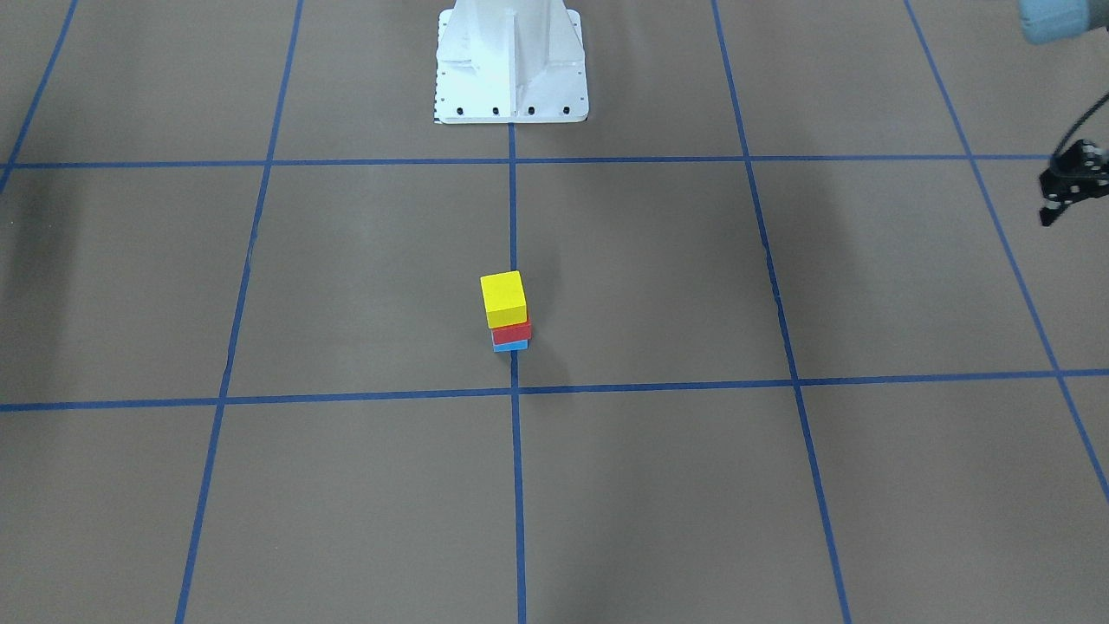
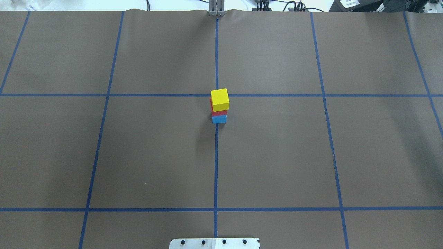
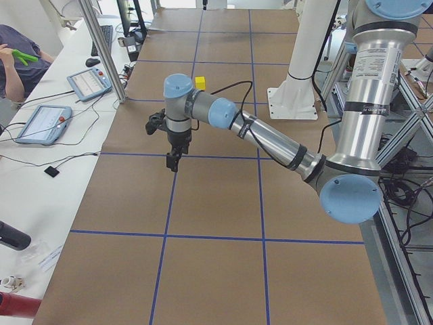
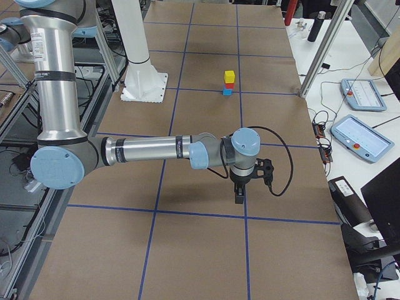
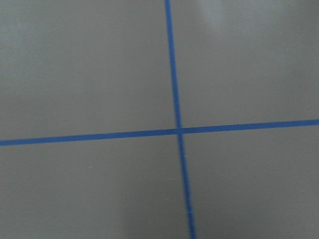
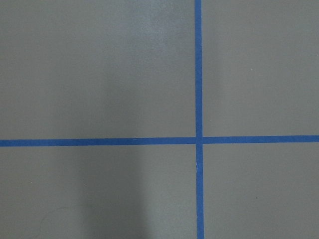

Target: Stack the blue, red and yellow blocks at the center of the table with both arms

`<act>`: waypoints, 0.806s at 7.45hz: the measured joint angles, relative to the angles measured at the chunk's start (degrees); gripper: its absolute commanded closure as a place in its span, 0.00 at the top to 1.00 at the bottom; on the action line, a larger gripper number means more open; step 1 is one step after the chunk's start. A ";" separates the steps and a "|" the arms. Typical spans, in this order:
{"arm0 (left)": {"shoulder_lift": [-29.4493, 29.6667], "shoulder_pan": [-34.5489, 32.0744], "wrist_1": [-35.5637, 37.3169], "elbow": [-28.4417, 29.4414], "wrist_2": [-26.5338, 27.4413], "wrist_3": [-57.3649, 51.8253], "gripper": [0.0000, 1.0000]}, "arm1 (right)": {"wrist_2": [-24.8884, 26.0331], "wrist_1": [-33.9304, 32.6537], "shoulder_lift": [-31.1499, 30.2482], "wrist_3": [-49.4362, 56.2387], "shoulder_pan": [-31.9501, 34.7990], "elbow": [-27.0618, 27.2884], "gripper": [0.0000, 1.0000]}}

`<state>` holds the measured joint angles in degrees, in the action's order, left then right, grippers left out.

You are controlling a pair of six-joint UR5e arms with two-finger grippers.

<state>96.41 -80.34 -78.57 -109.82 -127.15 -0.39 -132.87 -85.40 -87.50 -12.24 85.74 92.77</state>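
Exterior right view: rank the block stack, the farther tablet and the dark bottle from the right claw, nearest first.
From the right claw:
1. block stack, at the middle of the table.
2. farther tablet, on the side bench.
3. dark bottle, at that bench's far end.

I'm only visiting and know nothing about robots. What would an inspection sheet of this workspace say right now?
Surface: brown table with a blue tape grid; white pedestal base at the robot's edge.
Job's things: yellow block on red block on blue block, one stack on the centre tape line.
Clutter: nothing seen.
Claws: left claw and right claw hang over bare table, far from the stack, no block in either; open or shut, cannot tell.
Cables: left wrist cable and right wrist cable, black, looping free.
Surroundings: touchscreen pendants on a side bench; a seated person.
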 measured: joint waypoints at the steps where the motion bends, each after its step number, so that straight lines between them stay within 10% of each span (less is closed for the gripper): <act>1: -0.46 -3.33 -0.25 3.55 -0.88 -5.30 1.00 | -0.05 0.07 -0.46 0.06 0.56 0.21 1.00; 6: -2.72 -6.09 -0.41 11.52 -1.20 -8.30 1.00 | 0.21 -0.01 -3.28 5.44 2.53 0.41 1.00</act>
<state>93.69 -86.44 -78.98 -98.30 -128.35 -8.69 -132.66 -85.41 -90.78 -6.80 88.27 93.18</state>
